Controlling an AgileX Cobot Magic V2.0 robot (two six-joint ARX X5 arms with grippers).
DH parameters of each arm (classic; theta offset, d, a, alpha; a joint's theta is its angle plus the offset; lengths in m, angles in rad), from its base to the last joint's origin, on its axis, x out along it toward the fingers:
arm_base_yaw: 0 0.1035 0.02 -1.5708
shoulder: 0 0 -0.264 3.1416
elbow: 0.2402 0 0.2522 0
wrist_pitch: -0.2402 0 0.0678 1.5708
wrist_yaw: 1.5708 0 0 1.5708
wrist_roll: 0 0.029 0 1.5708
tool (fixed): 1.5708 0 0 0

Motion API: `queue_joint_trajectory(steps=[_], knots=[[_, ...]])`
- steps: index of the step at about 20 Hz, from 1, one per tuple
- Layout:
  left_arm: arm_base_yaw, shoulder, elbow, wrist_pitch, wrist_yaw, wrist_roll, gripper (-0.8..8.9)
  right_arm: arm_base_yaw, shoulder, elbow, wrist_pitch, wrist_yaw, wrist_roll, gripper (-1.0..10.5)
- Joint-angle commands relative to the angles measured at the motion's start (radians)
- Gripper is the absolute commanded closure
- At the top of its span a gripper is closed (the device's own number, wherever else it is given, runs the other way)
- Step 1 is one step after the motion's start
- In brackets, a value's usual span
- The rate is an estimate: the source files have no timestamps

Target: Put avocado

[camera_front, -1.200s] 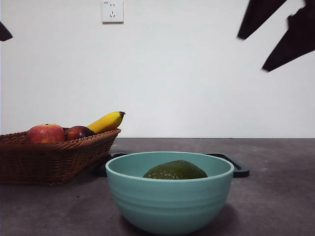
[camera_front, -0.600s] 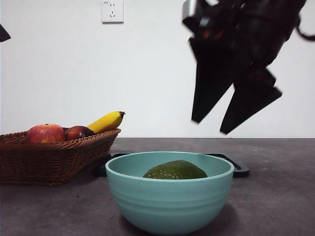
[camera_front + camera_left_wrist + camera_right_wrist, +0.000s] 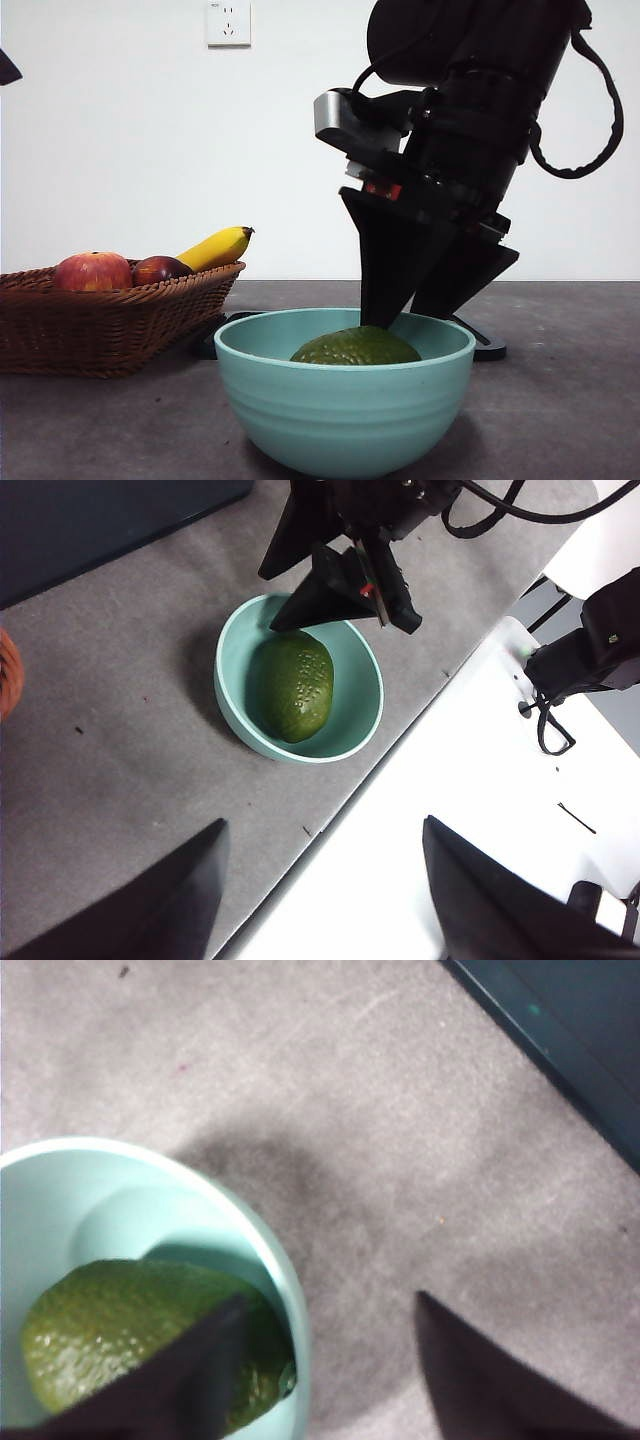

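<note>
Front view: the avocado sits in the teal bowl at lower centre, and the right gripper has just swooped down from the top right, jaws apart straddling the bowl's far rim. Looks like the grab's coming. Basket sits far left; left gripper waits, jaws apart.

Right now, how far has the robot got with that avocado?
Nothing looks done yet: the avocado lies in the teal bowl, not gripped. In hand: the right gripper is down at the bowl's rim with jaws open, one jaw inside the bowl at the fruit, the other outside. Left to do: close on the bowl's rim, lift the bowl with the avocado in it and set it down. The left gripper waits apart, open.
</note>
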Motion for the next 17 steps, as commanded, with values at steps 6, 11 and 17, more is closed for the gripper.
queue_joint_trajectory(steps=[6,11,17], knots=[[-0.006,0.004,0.009,0.004,0.008,0.01,5.03,0.017,0.031,0.018,0.007,-0.018,0.0,9.3],[-0.006,0.004,0.009,0.004,0.008,0.01,5.03,0.023,0.02,0.018,0.007,-0.039,0.04,9.3],[-0.006,0.004,0.009,0.004,0.008,0.01,5.03,-0.002,-0.017,0.074,-0.052,-0.049,0.11,9.3]])
